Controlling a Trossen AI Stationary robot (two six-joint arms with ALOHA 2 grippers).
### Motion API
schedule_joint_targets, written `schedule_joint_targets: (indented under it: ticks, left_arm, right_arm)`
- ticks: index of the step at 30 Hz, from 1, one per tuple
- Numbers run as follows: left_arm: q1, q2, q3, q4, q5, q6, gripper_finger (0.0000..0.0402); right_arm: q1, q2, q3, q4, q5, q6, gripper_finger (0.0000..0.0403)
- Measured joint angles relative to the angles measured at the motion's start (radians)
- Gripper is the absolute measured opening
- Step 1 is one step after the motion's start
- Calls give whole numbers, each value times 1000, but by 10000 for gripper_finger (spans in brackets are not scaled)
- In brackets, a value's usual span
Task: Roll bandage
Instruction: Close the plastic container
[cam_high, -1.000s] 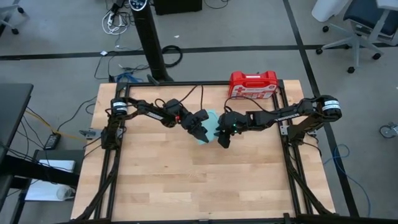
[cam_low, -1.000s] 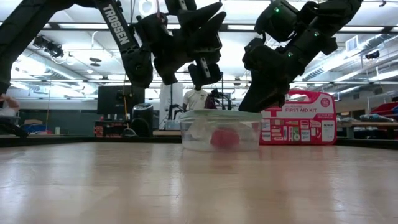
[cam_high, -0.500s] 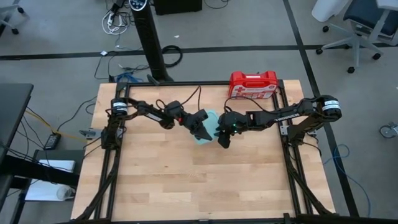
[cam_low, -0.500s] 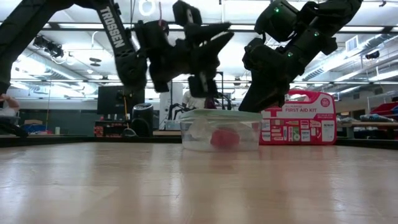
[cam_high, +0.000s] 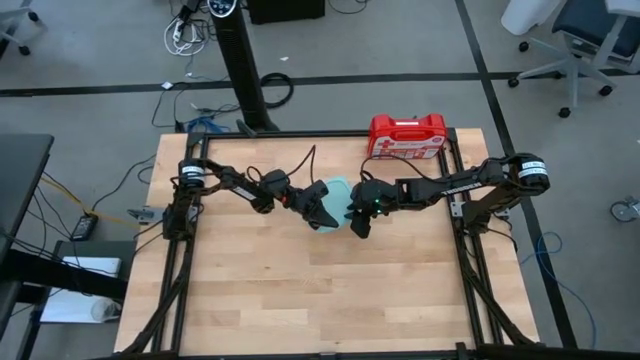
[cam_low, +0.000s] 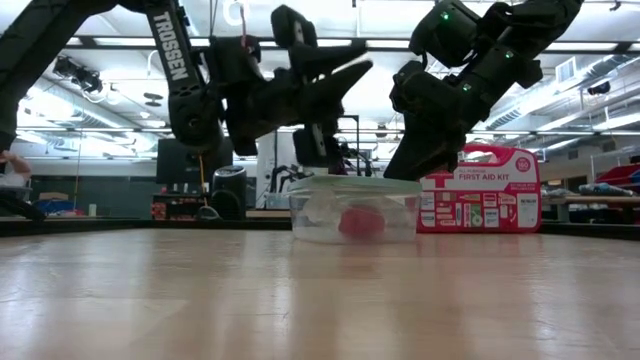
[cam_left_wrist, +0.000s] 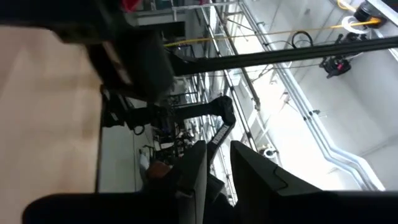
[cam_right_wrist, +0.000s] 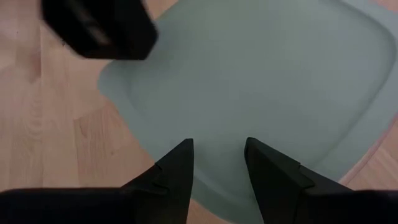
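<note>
Low view gives me the bright red cloth bandage (cam_low: 360, 222) rolled inside the lidded clear square plastic container (cam_low: 310, 215) mid-worktop. My right gripper (cam_right_wrist: 216, 163) hovers over the lid, part open, empty. Left gripper (cam_left_wrist: 214, 163) tilted up beside it, narrowly parted, empty. Rolling looks finished; next, I'd keep both arms at the container, left gripper working over the lid.

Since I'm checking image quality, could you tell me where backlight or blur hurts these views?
Low view: bright ceiling lights leave both arms silhouetted; the bandage shows hazily through the container. Left wrist view: ceiling glare, washed out. Right wrist view: the lid fills the frame, soft-edged.
</note>
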Motion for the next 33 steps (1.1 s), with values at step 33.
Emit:
schedule_joint_targets:
  ticks: [33]
  left_arm:
    - [-16,-63,105,38,47,24,76]
  right_arm:
    - [1,0,0,3,-3,2,149]
